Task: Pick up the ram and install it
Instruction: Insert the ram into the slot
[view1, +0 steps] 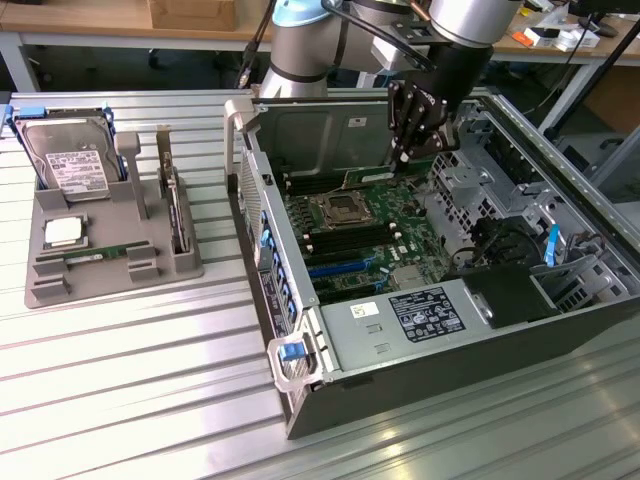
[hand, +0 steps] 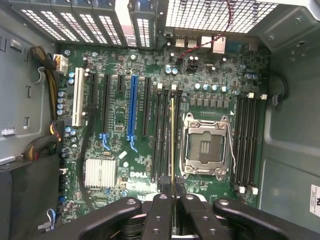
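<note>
My gripper (view1: 410, 153) is inside the open computer case (view1: 420, 350), above the motherboard (view1: 350, 245). It is shut on the ram (view1: 380, 177), a thin green stick held by its top edge. In the wrist view the ram (hand: 172, 140) is seen edge-on between the fingertips (hand: 161, 212). There it hangs over the dark memory slots (hand: 162, 135) beside the empty processor socket (hand: 205, 145). I cannot tell whether it touches a slot.
A grey tray (view1: 110, 285) at the exterior view's left holds a hard drive (view1: 65, 160), a square silver processor (view1: 63, 232) and another green stick (view1: 95, 256). Case walls, a drive cage (view1: 520, 190) and cables (hand: 42, 145) surround the board. More memory slots (hand: 247, 140) lie beyond the socket.
</note>
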